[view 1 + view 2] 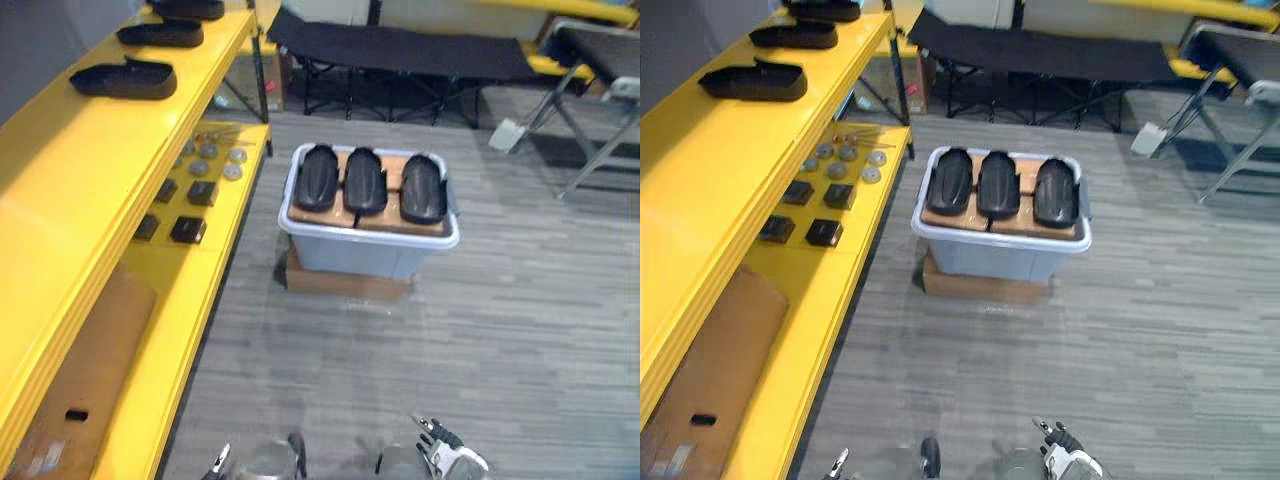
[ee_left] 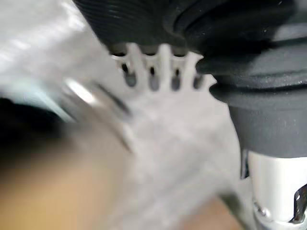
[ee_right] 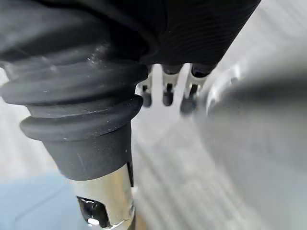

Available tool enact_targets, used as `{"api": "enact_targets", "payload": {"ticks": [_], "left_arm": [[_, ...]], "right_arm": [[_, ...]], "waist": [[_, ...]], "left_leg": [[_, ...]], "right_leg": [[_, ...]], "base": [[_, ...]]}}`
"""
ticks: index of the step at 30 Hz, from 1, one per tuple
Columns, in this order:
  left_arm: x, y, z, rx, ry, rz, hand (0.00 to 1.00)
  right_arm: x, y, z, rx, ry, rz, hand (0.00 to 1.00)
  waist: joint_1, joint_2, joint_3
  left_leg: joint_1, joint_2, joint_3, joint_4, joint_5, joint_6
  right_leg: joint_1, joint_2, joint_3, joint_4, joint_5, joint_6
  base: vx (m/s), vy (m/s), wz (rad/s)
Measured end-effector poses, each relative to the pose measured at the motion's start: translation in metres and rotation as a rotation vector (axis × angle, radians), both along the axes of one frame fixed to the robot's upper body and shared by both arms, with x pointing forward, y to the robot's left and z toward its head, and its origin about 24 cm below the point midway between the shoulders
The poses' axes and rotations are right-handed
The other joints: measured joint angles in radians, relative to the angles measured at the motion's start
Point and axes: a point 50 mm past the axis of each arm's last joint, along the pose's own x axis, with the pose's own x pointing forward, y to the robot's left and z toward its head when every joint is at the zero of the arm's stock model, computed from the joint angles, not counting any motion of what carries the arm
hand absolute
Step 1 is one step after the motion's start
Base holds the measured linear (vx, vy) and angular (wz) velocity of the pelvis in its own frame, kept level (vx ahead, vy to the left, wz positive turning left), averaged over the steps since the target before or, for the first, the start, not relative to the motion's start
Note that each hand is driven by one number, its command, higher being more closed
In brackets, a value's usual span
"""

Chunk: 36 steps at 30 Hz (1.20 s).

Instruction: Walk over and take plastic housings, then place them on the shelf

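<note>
Three black plastic housings (image 1: 318, 178) (image 1: 364, 182) (image 1: 422, 188) lie side by side on brown card inside a grey-blue bin (image 1: 370, 238), which stands on a flat cardboard box (image 1: 345, 284) on the floor ahead. Three more black housings (image 1: 125, 78) (image 1: 160, 34) (image 1: 190, 8) rest on the top board of the yellow shelf (image 1: 70, 190) at the left. My left hand (image 2: 158, 76) and right hand (image 3: 168, 93) hang low near my body, far short of the bin. Both have relaxed fingers and hold nothing. The right hand's fingertips (image 1: 436, 440) peek in at the bottom edge.
The lower yellow shelf board carries small black blocks (image 1: 188, 230), silver discs (image 1: 215, 160) and a cardboard sheet (image 1: 85, 380). A black folding cot (image 1: 400, 50) stands behind the bin, and grey table legs (image 1: 590, 140) at the right. Grey carpet stretches between me and the bin.
</note>
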Motion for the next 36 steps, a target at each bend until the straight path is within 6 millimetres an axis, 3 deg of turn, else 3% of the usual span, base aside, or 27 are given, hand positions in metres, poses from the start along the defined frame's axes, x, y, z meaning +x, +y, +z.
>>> {"api": "enact_targets", "payload": {"ticks": [2, 3, 4, 5, 6, 7, 9, 11, 12, 13, 14, 16, 17, 18, 20, 21, 23, 25, 26, 28, 30, 31, 32, 34, 36], "left_arm": [[0.030, 0.000, 0.012, 0.022, -0.111, -0.009, 0.00], [0.046, 0.000, 0.020, 0.041, -0.185, -0.009, 0.00], [0.052, 0.001, 0.024, 0.052, -0.219, -0.003, 0.00], [0.054, 0.004, 0.027, 0.057, -0.232, 0.011, 0.00], [0.055, -0.004, 0.025, 0.027, -0.226, 0.042, 0.00], [0.052, -0.021, 0.020, -0.025, -0.204, 0.069, 0.00], [0.044, -0.042, 0.013, -0.098, -0.144, 0.092, 0.00], [0.027, -0.055, 0.003, -0.146, -0.049, 0.091, 0.00], [0.018, -0.053, 0.000, -0.147, -0.014, 0.093, 0.00], [0.016, -0.052, -0.001, -0.144, -0.003, 0.098, 0.00], [0.005, -0.041, -0.004, -0.127, 0.037, 0.120, 0.00], [-0.012, -0.036, -0.009, -0.111, 0.088, 0.141, 0.00], [-0.026, -0.034, -0.012, -0.091, 0.140, 0.121, 0.00], [-0.029, -0.033, -0.013, -0.095, 0.143, 0.138, 0.00], [-0.040, -0.031, -0.015, -0.069, 0.181, 0.106, 0.00], [-0.045, -0.028, -0.016, -0.052, 0.199, 0.087, 0.00], [-0.043, -0.012, -0.013, 0.039, 0.192, -0.008, 0.00], [-0.024, -0.003, -0.007, 0.111, 0.132, -0.083, 0.00], [-0.019, -0.003, -0.005, 0.122, 0.110, -0.095, 0.00], [0.001, -0.002, 0.004, 0.149, 0.016, -0.109, 0.00], [0.009, -0.005, 0.008, 0.161, -0.035, -0.124, 0.00], [0.010, -0.006, 0.009, 0.165, -0.053, -0.135, 0.00], [0.010, -0.008, 0.009, 0.163, -0.058, -0.146, 0.00], [0.005, -0.017, 0.007, 0.143, -0.049, -0.181, 0.00], [0.003, -0.017, 0.006, 0.144, -0.041, -0.198, 0.00]], "right_arm": [[0.003, 0.000, 0.001, 0.000, -0.015, -0.011, 0.00], [0.003, -0.001, 0.001, -0.002, -0.011, -0.021, 0.00], [-0.003, 0.002, -0.002, 0.001, 0.019, -0.006, 0.00], [-0.010, 0.006, -0.004, 0.009, 0.043, 0.004, 0.00], [-0.013, 0.003, -0.005, 0.009, 0.063, 0.002, 0.00], [-0.015, -0.008, -0.004, -0.016, 0.080, -0.001, 0.00], [-0.012, -0.015, -0.002, -0.039, 0.078, 0.004, 0.00], [-0.013, -0.013, -0.003, -0.037, 0.077, -0.006, 0.00], [-0.017, -0.010, -0.004, -0.038, 0.077, -0.028, 0.00], [-0.019, -0.009, -0.004, -0.037, 0.079, -0.036, 0.00], [-0.021, -0.008, -0.005, -0.049, 0.086, -0.034, 0.00], [-0.022, -0.012, -0.004, -0.069, 0.077, -0.055, 0.00], [-0.021, -0.015, -0.003, -0.093, 0.055, -0.056, 0.00], [-0.020, -0.015, -0.003, -0.101, 0.049, -0.049, 0.00], [-0.017, -0.019, 0.000, -0.162, 0.013, 0.012, 0.00], [-0.012, -0.017, 0.003, -0.201, -0.014, 0.088, 0.00], [0.002, -0.001, 0.010, -0.240, -0.116, 0.284, 0.00], [0.035, 0.023, 0.041, -0.317, -0.404, 0.534, 0.00], [0.045, 0.031, 0.053, -0.337, -0.493, 0.578, 0.00], [0.080, 0.063, 0.112, -0.387, -0.862, 0.637, 0.00], [0.098, 0.077, 0.154, -0.427, -1.070, 0.579, 0.00], [0.107, 0.076, 0.174, -0.467, -1.154, 0.523, 0.00], [0.110, 0.073, 0.181, -0.495, -1.182, 0.490, 0.00], [0.123, 0.047, 0.204, -0.622, -1.219, 0.308, 0.00], [0.125, 0.025, 0.210, -0.706, -1.191, 0.205, 0.00]], "waist": [[-0.017, 0.004, -0.001], [-0.024, 0.007, -0.002], [-0.017, 0.001, -0.006], [-0.013, -0.013, -0.014], [-0.009, 0.033, -0.014], [-0.007, 0.077, -0.034], [-0.004, 0.121, -0.044], [-0.011, 0.118, -0.042], [-0.009, 0.114, -0.042], [-0.007, 0.109, -0.041], [0.013, 0.101, -0.038], [0.016, 0.098, -0.037], [0.016, 0.096, -0.036], [0.015, 0.096, -0.036], [0.015, 0.104, -0.040], [0.013, 0.083, -0.045], [0.012, 0.041, -0.064], [0.009, 0.003, -0.067], [0.009, 0.002, -0.067], [0.004, 0.004, -0.068], [0.005, 0.008, -0.071], [0.005, 0.008, -0.072], [0.006, 0.008, -0.072], [0.006, 0.008, -0.072], [0.001, 0.008, -0.072]], "left_leg": [[0.003, 0.014, -0.038, -0.001, -0.015, -0.021], [0.021, 0.027, -0.062, -0.001, -0.036, -0.051], [0.043, 0.035, -0.085, 0.016, -0.072, -0.092], [0.054, 0.034, -0.093, 0.033, -0.094, -0.107], [0.066, 0.079, -0.107, 0.060, -0.120, -0.116], [0.048, 0.108, -0.105, 0.093, -0.106, -0.126], [0.049, 0.127, -0.112, 0.117, -0.080, -0.133], [0.037, 0.131, -0.111, 0.216, -0.033, -0.155], [-0.012, 0.148, -0.106, 0.368, 0.001, -0.199], [-0.054, 0.157, -0.103, 0.466, 0.033, -0.220], [-0.141, 0.185, -0.080, 0.627, -0.008, -0.210], [-0.198, 0.196, -0.018, 0.560, -0.083, -0.169], [-0.218, 0.195, 0.003, 0.402, -0.082, -0.161], [-0.220, 0.195, 0.002, 0.360, -0.076, -0.162], [-0.219, 0.198, -0.015, 0.157, 0.018, -0.169], [-0.204, 0.178, -0.007, 0.126, 0.076, -0.163], [-0.196, 0.130, 0.009, 0.074, 0.088, -0.147], [-0.208, 0.090, 0.008, 0.056, 0.094, -0.138], [-0.209, 0.086, 0.008, 0.056, 0.094, -0.138], [-0.202, 0.078, 0.008, 0.044, 0.094, -0.137], [-0.183, 0.082, 0.009, 0.018, 0.098, -0.131], [-0.171, 0.086, 0.014, 0.004, 0.099, -0.130], [-0.165, 0.089, 0.019, -0.002, 0.099, -0.130], [-0.157, 0.094, 0.033, -0.009, 0.099, -0.130], [-0.155, 0.094, 0.035, -0.010, 0.099, -0.130]], "right_leg": [[-0.044, 0.020, 0.010, -0.207, 0.042, -0.005], [-0.058, 0.043, 0.035, -0.351, 0.136, -0.013], [-0.047, 0.067, 0.078, -0.457, 0.294, -0.023], [-0.039, 0.072, 0.098, -0.482, 0.407, -0.053], [-0.033, 0.104, 0.084, -0.436, 0.390, -0.051], [-0.018, 0.131, 0.083, -0.455, 0.353, -0.062], [0.003, 0.154, 0.077, -0.468, 0.320, -0.065], [0.064, 0.163, 0.063, -0.489, 0.289, -0.064], [0.126, 0.175, 0.061, -0.531, 0.273, -0.071], [0.153, 0.178, 0.062, -0.554, 0.262, -0.077], [0.205, 0.175, 0.071, -0.605, 0.256, -0.083], [0.259, 0.161, 0.067, -0.651, 0.261, -0.068], [0.287, 0.143, 0.075, -0.670, 0.264, -0.041], [0.292, 0.140, 0.077, -0.673, 0.264, -0.035], [0.313, 0.131, 0.089, -0.681, 0.261, -0.001], [0.317, 0.112, 0.101, -0.681, 0.260, 0.020], [0.296, 0.067, 0.088, -0.679, 0.253, 0.041], [0.284, 0.031, 0.083, -0.681, 0.258, 0.063], [0.283, 0.026, 0.080, -0.681, 0.261, 0.067], [0.283, 0.019, 0.059, -0.679, 0.267, 0.075], [0.283, 0.024, 0.060, -0.677, 0.268, 0.075], [0.283, 0.029, 0.062, -0.674, 0.268, 0.075], [0.283, 0.032, 0.063, -0.673, 0.269, 0.075], [0.278, 0.036, 0.066, -0.671, 0.277, 0.074], [0.278, 0.037, 0.066, -0.669, 0.279, 0.073]], "base": [[0.44, -0.121, 0.75], [0.63, -0.266, 0.75], [0.53, -0.233, 0.54], [0.57, -0.265, 0.28], [0.52, -0.209, 0.17], [0.61, -0.248, 0.03], [0.48, -0.179, -0.07], [0.36, -0.162, 0.11], [0.24, -0.137, 0.16], [0.26, -0.100, 0.00], [0.23, -0.015, -0.14], [0.25, 0.033, -0.16], [0.20, 0.076, -0.16], [0.20, 0.131, -0.22], [0.21, 0.174, -0.24], [0.23, 0.194, -0.22], [0.20, 0.165, -0.06], [0.16, 0.138, 0.11], [0.14, 0.112, 0.09], [0.10, 0.053, 0.00], [0.05, -0.010, -0.05], [0.03, -0.020, -0.10], [0.03, -0.026, -0.23], [0.01, -0.014, -0.20], [-0.01, 0.010, -0.07]]}}
